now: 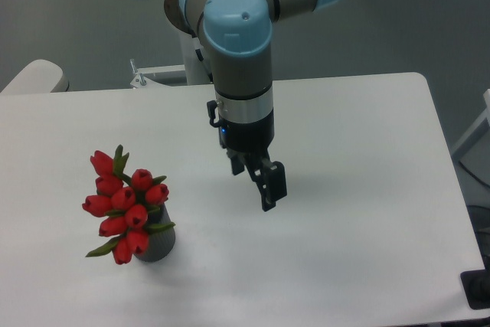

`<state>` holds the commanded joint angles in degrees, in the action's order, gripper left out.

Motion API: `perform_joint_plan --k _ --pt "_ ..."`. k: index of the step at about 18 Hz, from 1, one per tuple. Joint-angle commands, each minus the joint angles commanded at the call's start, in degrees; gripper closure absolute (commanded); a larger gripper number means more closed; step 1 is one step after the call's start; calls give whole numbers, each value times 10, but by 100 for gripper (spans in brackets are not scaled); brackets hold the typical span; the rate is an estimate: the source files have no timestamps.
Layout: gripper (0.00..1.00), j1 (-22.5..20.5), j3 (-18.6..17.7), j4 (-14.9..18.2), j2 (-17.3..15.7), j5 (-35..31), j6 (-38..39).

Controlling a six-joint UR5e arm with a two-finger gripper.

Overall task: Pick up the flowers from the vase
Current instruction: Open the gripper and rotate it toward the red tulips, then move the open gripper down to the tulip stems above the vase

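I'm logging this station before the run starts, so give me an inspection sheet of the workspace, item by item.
Surface: white table, bare where visible.
Job's things: flowers, red buds with green leaves, standing in the dark grey vase near the table's front left; not gripped.
Clutter: nothing seen.
Claw: claw points down over the table's middle, apart from the flowers, holding nothing; whether it is open or shut cannot be told.
Cables: dark cables beyond the table's right edge.
Surroundings: grey floor; pale rounded object beyond the back left edge; dark object at the lower right.
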<state>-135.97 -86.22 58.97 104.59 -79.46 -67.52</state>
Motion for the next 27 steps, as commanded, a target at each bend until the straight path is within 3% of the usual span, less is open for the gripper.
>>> perform_joint_plan --k 4,9,15,19,24,27 --pt "0 -10 -22 0 -11 1 37" --pt "0 -14 -78 -1 -39 14 38" --pt "0 -32 -107 -2 -42 145 107" --pt "0 -61 -118 -5 -41 255 111" --pt "0 -56 -143 -19 -33 278 110" --pt "0 -50 -147 -62 -13 306 106"
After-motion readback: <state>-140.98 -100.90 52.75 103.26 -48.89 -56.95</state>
